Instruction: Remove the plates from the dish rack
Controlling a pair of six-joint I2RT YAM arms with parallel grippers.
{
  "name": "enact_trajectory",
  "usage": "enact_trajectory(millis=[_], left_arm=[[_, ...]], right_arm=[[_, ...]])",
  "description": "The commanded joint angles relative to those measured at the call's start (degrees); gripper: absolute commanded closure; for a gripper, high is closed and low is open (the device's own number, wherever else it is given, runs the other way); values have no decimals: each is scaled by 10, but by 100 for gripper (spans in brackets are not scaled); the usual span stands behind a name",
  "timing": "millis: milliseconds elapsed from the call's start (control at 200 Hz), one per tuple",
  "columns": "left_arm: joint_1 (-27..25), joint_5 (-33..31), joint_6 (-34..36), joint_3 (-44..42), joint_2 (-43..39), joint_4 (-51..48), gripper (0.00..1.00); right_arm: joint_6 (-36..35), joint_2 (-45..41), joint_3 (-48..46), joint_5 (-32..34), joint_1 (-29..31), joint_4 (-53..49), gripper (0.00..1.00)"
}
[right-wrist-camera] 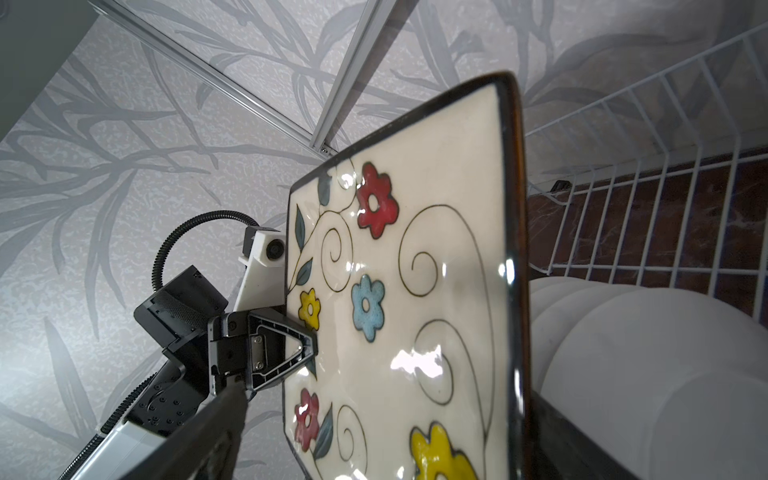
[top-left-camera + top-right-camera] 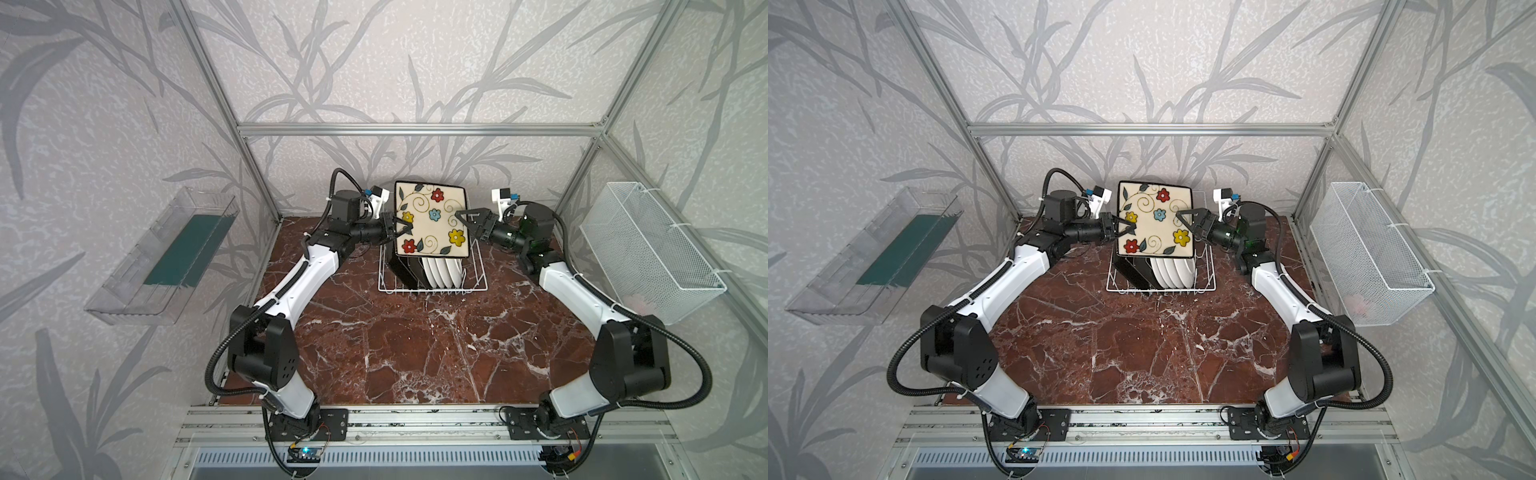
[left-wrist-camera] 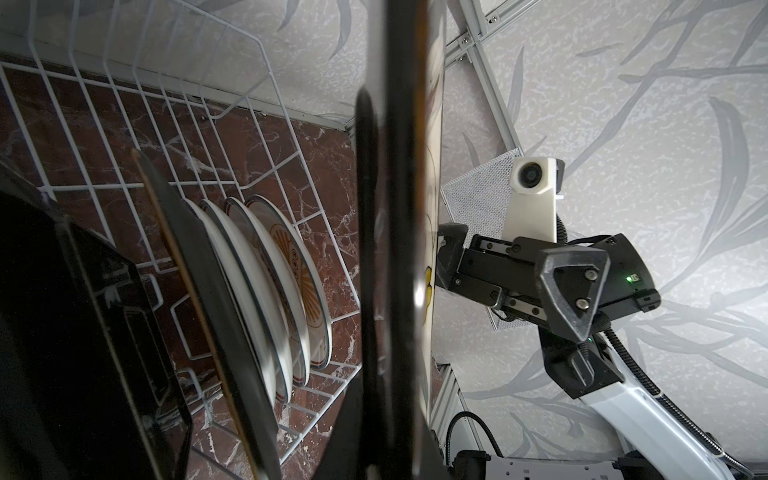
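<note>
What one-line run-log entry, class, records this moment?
flowered plate: raised above dish rack | left end effector: shut on its edge | right end effector: open at opposite edge | in rack: white plates, black plates

flowered plate (image 2: 432,220) covering the far part of the dish rack (image 2: 473,287) and the tops of the white plates (image 2: 442,272) in both top views, its edge a dark blur in the left wrist view, black plates (image 3: 83,332) cut off there
</note>
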Motion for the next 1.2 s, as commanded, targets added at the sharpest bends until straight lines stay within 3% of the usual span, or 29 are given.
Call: enact_trajectory(millis=[0, 210, 490, 650, 765, 925, 1195], left_arm=[[5, 15, -3, 47, -43, 80, 100], [16, 2, 32, 92, -50, 5, 100], [60, 1, 71, 151, -66, -97, 100], [87, -29, 179, 241, -63, -259, 100], [115, -37, 220, 292, -55, -334, 100], [160, -62, 257, 307, -64, -391, 100], [229, -111, 319, 328, -68, -498, 100]], right_arm=[[-58, -41, 27, 14, -4, -67, 1], [-138, -79, 50, 34, -5, -189, 1], [-238, -120, 67, 14, -4, -271, 1], [-292, -158, 56, 25, 4, -283, 1], [-311, -176, 60, 30, 16, -291, 1], [-388, -188, 86, 74, 59, -357, 1], [-411, -192, 74, 79, 89, -368, 1]])
